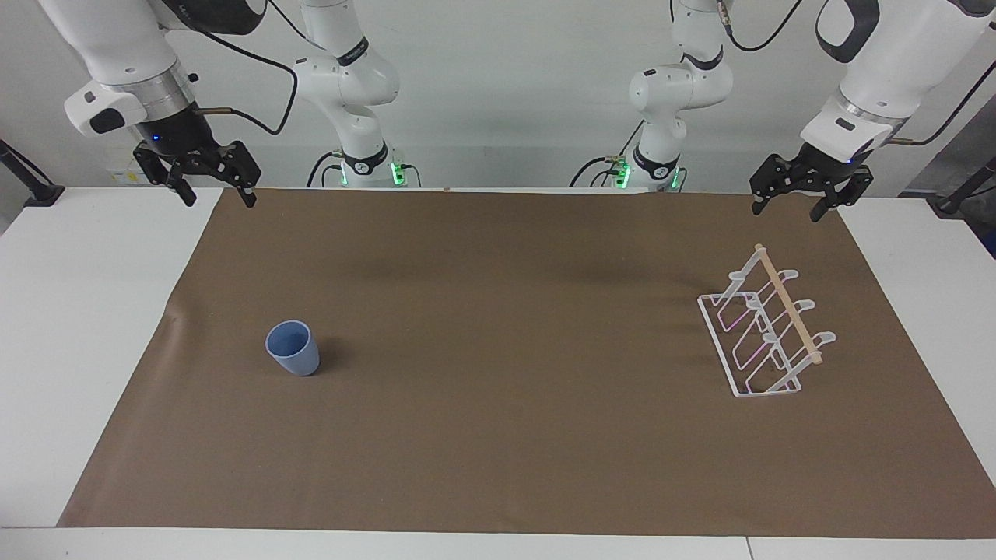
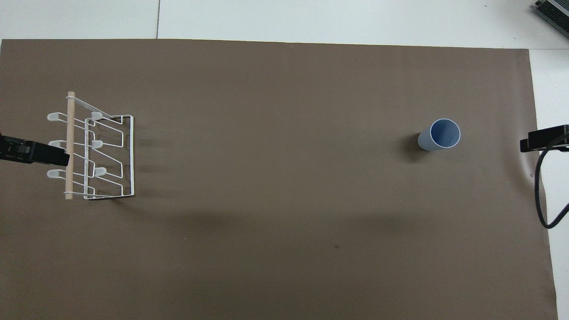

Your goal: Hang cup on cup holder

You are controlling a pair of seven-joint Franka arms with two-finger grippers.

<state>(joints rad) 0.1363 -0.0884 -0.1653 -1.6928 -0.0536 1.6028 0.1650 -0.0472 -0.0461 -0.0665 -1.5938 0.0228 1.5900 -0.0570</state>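
Observation:
The light-blue cup (image 1: pixel 292 348) (image 2: pixel 439 134) stands upright with its mouth up on the brown mat, toward the right arm's end of the table. The white wire cup holder (image 1: pixel 766 330) (image 2: pixel 91 146), with a wooden dowel along its top, stands toward the left arm's end. My left gripper (image 1: pixel 784 211) hangs open and empty in the air above the mat, clear of the holder. In the overhead view one of its fingers (image 2: pixel 40 152) reaches the dowel's line. My right gripper (image 1: pixel 220 201) waits open and empty, high over the mat's corner.
The brown mat (image 1: pixel 498 435) covers most of the white table (image 1: pixel 78 311). A black cable (image 2: pixel 540 195) hangs by the right arm at the mat's edge.

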